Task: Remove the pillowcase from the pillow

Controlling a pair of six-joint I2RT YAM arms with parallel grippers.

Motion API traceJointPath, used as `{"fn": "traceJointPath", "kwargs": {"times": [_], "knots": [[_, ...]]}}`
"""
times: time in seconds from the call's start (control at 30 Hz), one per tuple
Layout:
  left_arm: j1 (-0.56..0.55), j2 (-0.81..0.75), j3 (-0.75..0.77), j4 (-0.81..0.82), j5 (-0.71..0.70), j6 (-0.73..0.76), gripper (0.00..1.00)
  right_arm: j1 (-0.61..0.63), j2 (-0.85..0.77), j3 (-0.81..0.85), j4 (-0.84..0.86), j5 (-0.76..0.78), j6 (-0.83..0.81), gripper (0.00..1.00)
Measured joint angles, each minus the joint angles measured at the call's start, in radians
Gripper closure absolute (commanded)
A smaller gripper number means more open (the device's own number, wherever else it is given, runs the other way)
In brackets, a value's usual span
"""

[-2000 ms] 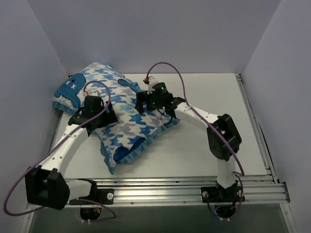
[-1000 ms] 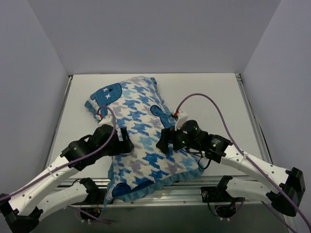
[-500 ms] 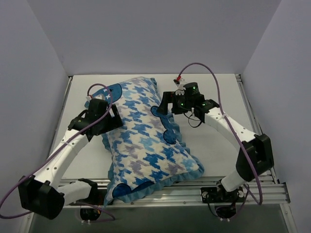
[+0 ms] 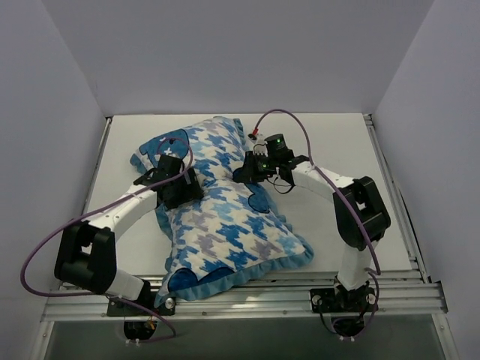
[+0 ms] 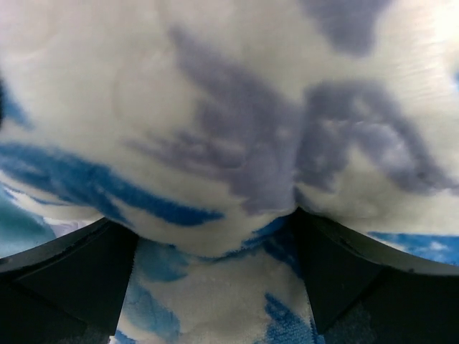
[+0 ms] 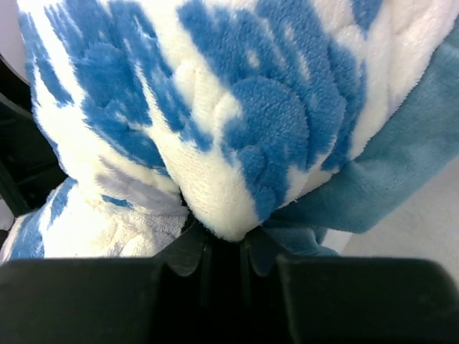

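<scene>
Soft, even light falls from above, and the pillowcase [image 4: 225,217] throws only a faint shadow on the table [image 4: 337,150] along its right edge. There is no glare. The left wrist view is blurred; the right is sharper and dark beneath the pillowcase.

Your left arm [image 4: 124,213] and right arm [image 4: 322,178] are built alike: slim white links joined by chunky black joint housings. A thin purple cable [image 4: 23,266] loops loosely off each arm and runs up to the back of the hand. On the right arm it ends in a small red connector [image 4: 255,136] just behind the wrist, where green lights [image 4: 275,139] glow on the black block. The left gripper [image 5: 215,287] has broad matt-black fingers [image 5: 64,279] with angled inner faces. The right gripper [image 6: 224,249] has dark grey fingertips above a flat black body.
</scene>
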State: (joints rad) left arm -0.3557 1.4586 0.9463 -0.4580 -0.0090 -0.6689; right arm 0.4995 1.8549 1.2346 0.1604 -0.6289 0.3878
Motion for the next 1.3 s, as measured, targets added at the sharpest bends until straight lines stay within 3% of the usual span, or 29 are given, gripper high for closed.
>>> {"fn": "traceJointPath", "kwargs": {"times": [0.1, 0.2, 0.37, 0.5, 0.63, 0.77, 0.9, 0.93, 1.0, 1.03, 1.13, 1.3], "knots": [[-0.031, 0.034, 0.023, 0.006, -0.013, 0.0, 0.06, -0.003, -0.019, 0.008, -0.03, 0.007, -0.02, 1.0], [-0.085, 0.076, 0.103, -0.01, -0.032, 0.0, 0.06, -0.014, -0.067, 0.066, -0.164, 0.057, -0.072, 1.0], [-0.177, 0.168, 0.298, -0.023, -0.055, -0.004, 0.06, -0.042, -0.154, 0.282, -0.425, 0.161, -0.167, 1.0], [-0.246, 0.204, 0.409, 0.01, -0.059, -0.034, 0.06, -0.032, -0.22, 0.461, -0.536, 0.201, -0.215, 1.0], [-0.285, 0.155, 0.386, 0.099, -0.056, -0.093, 0.06, 0.029, -0.245, 0.526, -0.592, 0.233, -0.238, 1.0], [-0.266, -0.033, 0.235, 0.116, -0.101, -0.174, 0.06, 0.127, -0.195, 0.512, -0.613, 0.275, -0.251, 0.96], [-0.187, -0.335, 0.004, 0.069, -0.159, -0.241, 0.06, 0.221, -0.101, 0.445, -0.58, 0.281, -0.233, 0.79], [-0.176, -0.407, -0.035, 0.035, -0.175, -0.246, 0.06, 0.251, -0.079, 0.433, -0.569, 0.282, -0.225, 0.68], [-0.172, -0.539, -0.074, -0.051, -0.198, -0.245, 0.06, 0.318, -0.047, 0.427, -0.561, 0.288, -0.211, 0.58], [-0.172, -0.6, -0.079, -0.1, -0.206, -0.242, 0.06, 0.351, -0.041, 0.428, -0.56, 0.303, -0.205, 0.48], [-0.171, -0.77, -0.061, -0.231, -0.237, -0.215, 0.06, 0.467, -0.039, 0.473, -0.584, 0.35, -0.203, 0.31], [-0.166, -0.897, 0.016, -0.384, -0.287, -0.182, 0.06, 0.537, -0.089, 0.542, -0.564, 0.407, -0.201, 0.15]]}}
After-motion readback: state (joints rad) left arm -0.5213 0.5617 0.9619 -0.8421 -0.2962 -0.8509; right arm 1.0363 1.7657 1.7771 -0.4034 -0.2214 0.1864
